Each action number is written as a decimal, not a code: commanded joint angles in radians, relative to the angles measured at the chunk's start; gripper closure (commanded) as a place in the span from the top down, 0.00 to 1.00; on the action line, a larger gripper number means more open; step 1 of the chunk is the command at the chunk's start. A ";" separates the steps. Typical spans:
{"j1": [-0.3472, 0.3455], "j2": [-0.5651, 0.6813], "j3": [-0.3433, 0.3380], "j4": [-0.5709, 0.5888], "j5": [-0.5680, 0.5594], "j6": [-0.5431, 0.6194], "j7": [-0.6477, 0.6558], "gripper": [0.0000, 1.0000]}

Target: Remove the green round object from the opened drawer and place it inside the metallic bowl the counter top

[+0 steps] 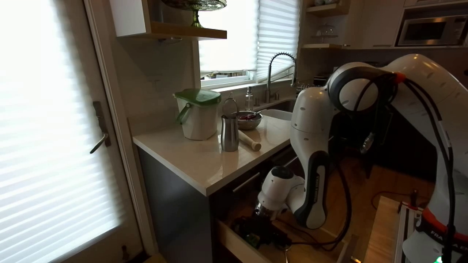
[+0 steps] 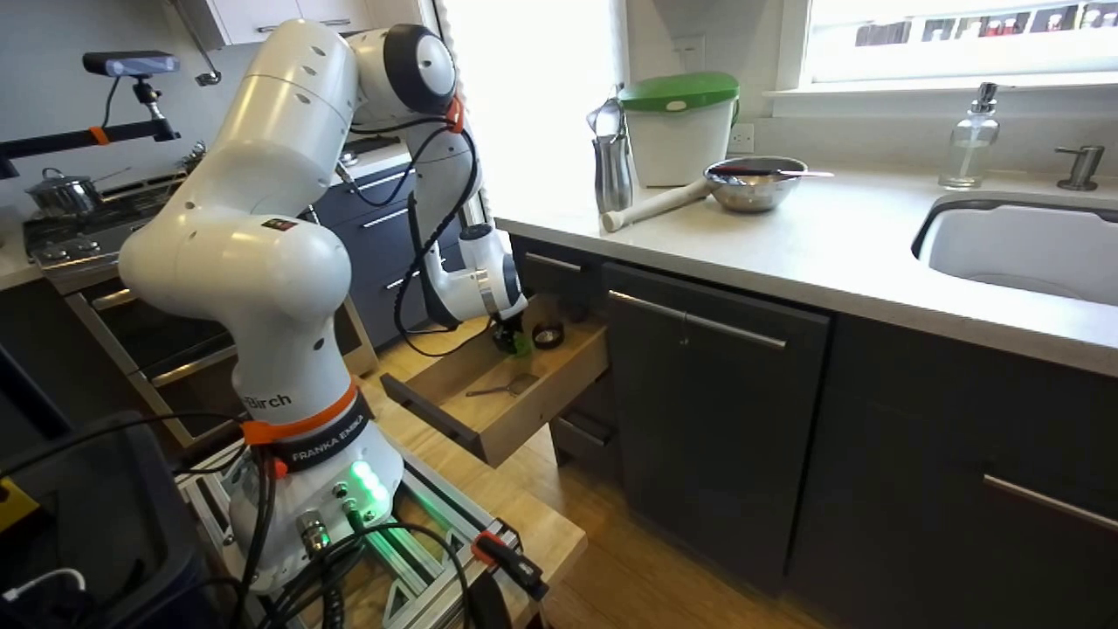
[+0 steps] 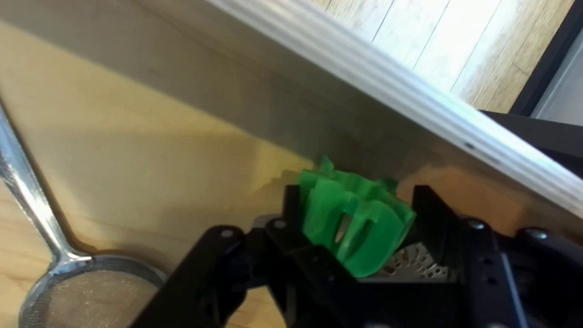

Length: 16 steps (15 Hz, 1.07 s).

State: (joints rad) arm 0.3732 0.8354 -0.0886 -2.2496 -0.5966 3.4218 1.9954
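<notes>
Black fingers (image 3: 426,202) stand partly spread with the green piece (image 3: 364,205) directly between them, inside the wooden drawer (image 2: 550,393); they grip it. It looks like ridged, slotted plastic. Lifting up and across would bring it to the bowl (image 2: 755,196), shiny rounded metal on the smooth counter (image 2: 838,236)

white arm (image 2: 279,279), black cables (image 1: 451,182), orange band (image 2: 314,423)
</notes>
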 commanded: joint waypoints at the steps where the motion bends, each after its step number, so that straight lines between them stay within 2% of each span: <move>1: 0.020 -0.045 -0.012 -0.054 -0.002 -0.002 0.002 0.38; 2: -0.051 -0.110 0.081 -0.134 0.141 -0.059 -0.200 0.38; 4: -0.075 -0.212 0.106 -0.246 0.209 -0.088 -0.321 0.38; 5: -0.063 -0.268 0.101 -0.301 0.277 -0.091 -0.386 0.38; 6: -0.016 -0.319 0.030 -0.336 0.171 -0.092 -0.282 0.38; 7: -0.007 -0.370 0.017 -0.378 0.190 -0.084 -0.313 0.38; 11: -0.055 -0.596 0.027 -0.525 0.156 -0.090 -0.312 0.38; 13: -0.049 -0.709 -0.001 -0.584 0.167 -0.048 -0.315 0.38; 14: -0.026 -0.699 -0.042 -0.494 0.128 -0.033 -0.276 0.38; 16: -0.010 -0.795 -0.097 -0.499 0.166 -0.025 -0.294 0.38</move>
State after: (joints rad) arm 0.3374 0.1654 -0.1113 -2.7484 -0.4288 3.3933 1.6851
